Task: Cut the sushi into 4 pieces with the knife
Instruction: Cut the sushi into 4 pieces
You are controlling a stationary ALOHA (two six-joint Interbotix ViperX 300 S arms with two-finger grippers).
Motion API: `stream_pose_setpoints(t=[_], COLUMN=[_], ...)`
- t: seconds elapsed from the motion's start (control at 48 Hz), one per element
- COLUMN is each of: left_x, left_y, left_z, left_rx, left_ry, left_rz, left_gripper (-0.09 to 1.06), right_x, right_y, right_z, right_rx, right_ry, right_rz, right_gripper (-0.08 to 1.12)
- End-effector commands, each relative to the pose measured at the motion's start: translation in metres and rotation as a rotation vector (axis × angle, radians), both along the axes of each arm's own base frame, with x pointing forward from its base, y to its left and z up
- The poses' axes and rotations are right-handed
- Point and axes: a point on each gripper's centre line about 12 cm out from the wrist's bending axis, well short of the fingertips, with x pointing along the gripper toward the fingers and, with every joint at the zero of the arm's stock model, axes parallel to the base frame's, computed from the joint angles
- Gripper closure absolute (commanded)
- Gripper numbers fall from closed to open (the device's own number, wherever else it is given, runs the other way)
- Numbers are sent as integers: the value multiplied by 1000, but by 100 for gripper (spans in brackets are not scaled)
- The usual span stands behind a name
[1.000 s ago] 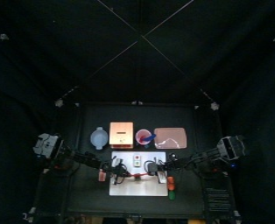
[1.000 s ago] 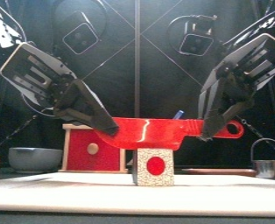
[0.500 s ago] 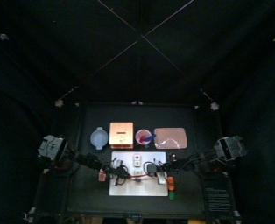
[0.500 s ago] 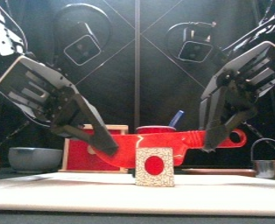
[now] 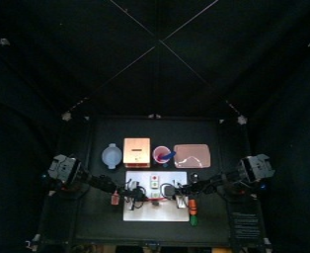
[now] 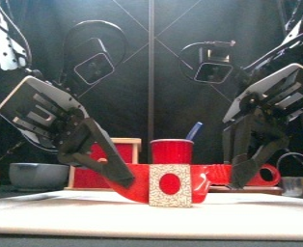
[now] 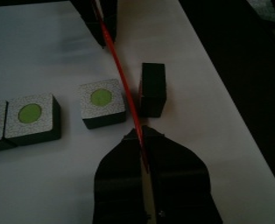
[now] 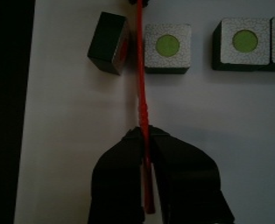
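The toy sushi roll of dark green blocks lies on the flat white cutting board at the table's front. A red toy knife stands between its end block and the next. The jaws of the left gripper and right gripper are clamped on the knife's ends. Behind stands a red cup.

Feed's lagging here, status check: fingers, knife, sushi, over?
Both shut on red knife: left gripper and right gripper at opposite ends. Blade down between end sushi piece and next; four pieces show. Nothing blocking.
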Motion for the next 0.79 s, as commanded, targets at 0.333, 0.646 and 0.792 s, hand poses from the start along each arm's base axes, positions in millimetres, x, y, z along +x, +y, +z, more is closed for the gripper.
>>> stream_pose_setpoints(t=[0.333, 0.646, 0.792], left_x=[15, 15, 16], left_y=[30, 31, 30], left_z=[25, 33, 49], left_rx=[29, 32, 28], left_ry=[-50, -64, -95], left_rz=[38, 33, 31], left_gripper=[73, 70, 57], right_x=[17, 17, 15], right_y=[-18, -16, -15], right_z=[21, 33, 47], right_rx=[-7, -5, 1], right_ry=[-88, -117, -155], right_rz=[-34, -28, -28], right_gripper=[94, 94, 94])
